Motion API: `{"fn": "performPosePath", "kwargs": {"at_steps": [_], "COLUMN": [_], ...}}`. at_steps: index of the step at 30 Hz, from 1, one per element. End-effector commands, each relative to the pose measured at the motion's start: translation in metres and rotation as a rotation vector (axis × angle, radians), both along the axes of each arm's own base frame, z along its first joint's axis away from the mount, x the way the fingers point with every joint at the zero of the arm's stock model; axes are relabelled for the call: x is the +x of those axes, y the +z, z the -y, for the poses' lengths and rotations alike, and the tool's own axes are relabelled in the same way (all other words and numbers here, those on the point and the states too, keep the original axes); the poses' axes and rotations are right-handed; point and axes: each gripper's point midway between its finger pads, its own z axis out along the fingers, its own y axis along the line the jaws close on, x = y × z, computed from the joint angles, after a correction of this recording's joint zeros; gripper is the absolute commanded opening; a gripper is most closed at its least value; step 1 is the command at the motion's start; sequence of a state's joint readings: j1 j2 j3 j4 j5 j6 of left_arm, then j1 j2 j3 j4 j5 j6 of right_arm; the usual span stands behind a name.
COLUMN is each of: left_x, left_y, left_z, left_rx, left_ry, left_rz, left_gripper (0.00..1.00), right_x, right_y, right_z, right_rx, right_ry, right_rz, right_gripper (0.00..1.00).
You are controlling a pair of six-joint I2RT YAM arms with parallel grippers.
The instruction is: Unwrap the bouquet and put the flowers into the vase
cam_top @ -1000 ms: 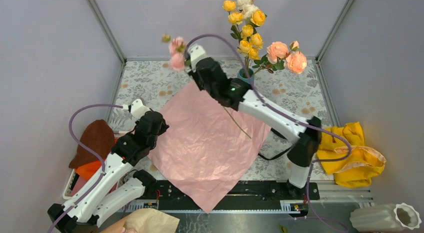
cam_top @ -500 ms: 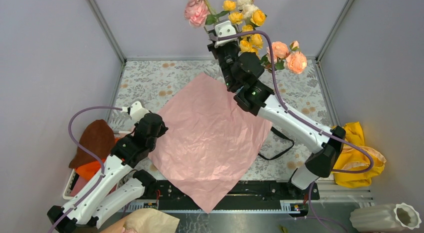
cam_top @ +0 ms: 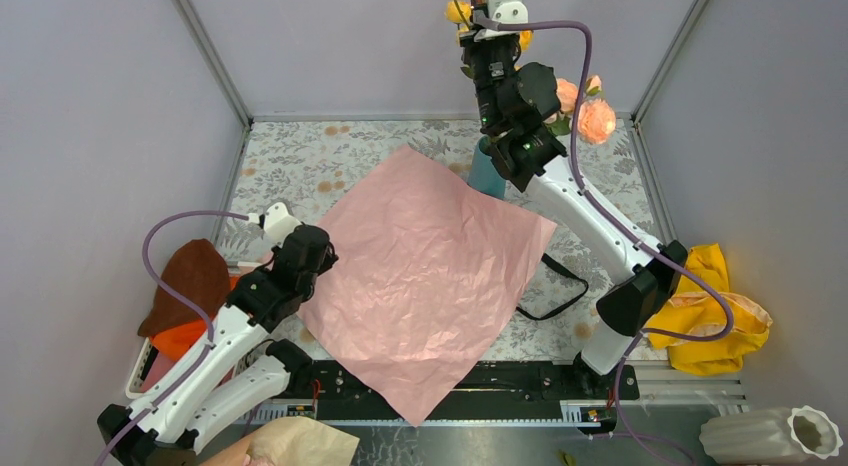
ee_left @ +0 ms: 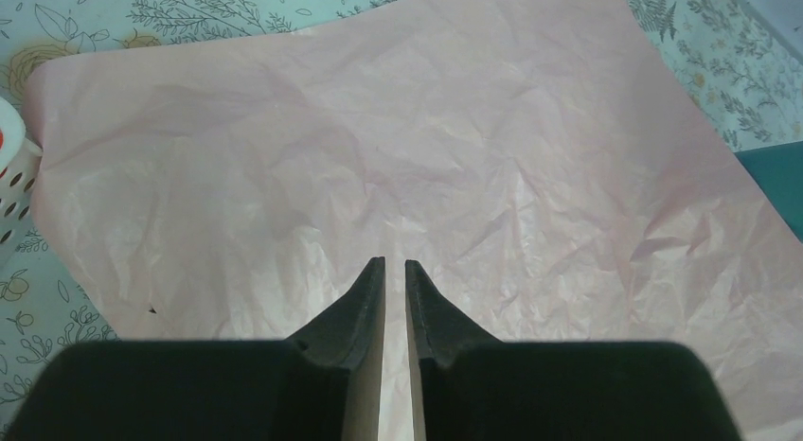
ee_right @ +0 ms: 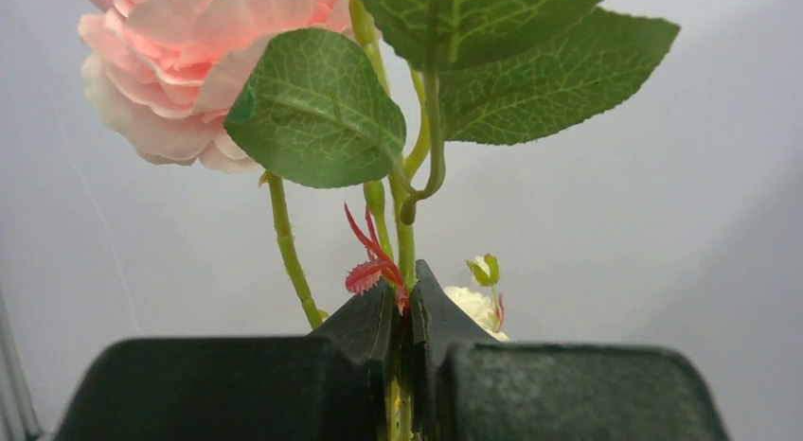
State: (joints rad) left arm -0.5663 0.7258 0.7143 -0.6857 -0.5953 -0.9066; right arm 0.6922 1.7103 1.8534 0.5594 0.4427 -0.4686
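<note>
Flower in hand: a pink rose point(ee_right: 161, 72) with broad green leaves, held upright by its stem, high above the back of the table.
Vase: the teal vase point(cam_top: 487, 171) stands by the back right edge of the pink paper point(cam_top: 420, 276), below the raised arm. Peach roses point(cam_top: 597, 119) and yellow blooms already stand in it.
Bouquet: unwrapped. The paper lies flat, with the black ribbon point(cam_top: 560, 284) just beside its right edge.
Step in hand, as I judge it: lowering this stem into the vase.
Doing it well: keep the stem plumb over the mouth, thread its lower end between the stems already there, and let go only once it is seated. I cannot see that lower end.
Right gripper point(ee_right: 402, 290): pinched tight on the green stem.
Left gripper point(ee_left: 395, 266): hovers over the paper, jaws parted by a narrow slit, holding nothing.
</note>
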Motion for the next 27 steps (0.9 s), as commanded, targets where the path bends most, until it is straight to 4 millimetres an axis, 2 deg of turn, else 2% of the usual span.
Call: {"fn": "performPosePath", "kwargs": {"at_steps": [1, 7, 13, 19, 21, 27], "left_x": [0.002, 0.003, 0.003, 0.004, 0.005, 0.007], "left_y": [-0.007, -0.011, -0.015, -0.017, -0.017, -0.019], "left_z": [-0.007, -0.006, -0.006, -0.004, -0.004, 0.000], "left_rx": [0.024, 0.024, 0.024, 0.025, 0.024, 0.019], "left_ry": [0.043, 0.039, 0.039, 0.036, 0.034, 0.026], "left_rz": [-0.006, -0.013, -0.019, -0.025, -0.024, -0.030], "left_gripper": [0.19, 0.19, 0.19, 0.19, 0.19, 0.19], "right_x": [-0.017, -0.012, -0.002, 0.003, 0.005, 0.000], "right_y": [0.046, 0.041, 0.021, -0.018, -0.037, -0.079], "right_z": [0.008, 0.007, 0.008, 0.016, 0.019, 0.033], "right_rx": [0.127, 0.156, 0.150, 0.149, 0.143, 0.166], "right_ry": [0.059, 0.072, 0.055, 0.018, 0.001, -0.038], "right_rz": [0.123, 0.113, 0.067, 0.010, -0.021, -0.083], "right_gripper": [0.00, 0.00, 0.00, 0.00, 0.00, 0.00]}}
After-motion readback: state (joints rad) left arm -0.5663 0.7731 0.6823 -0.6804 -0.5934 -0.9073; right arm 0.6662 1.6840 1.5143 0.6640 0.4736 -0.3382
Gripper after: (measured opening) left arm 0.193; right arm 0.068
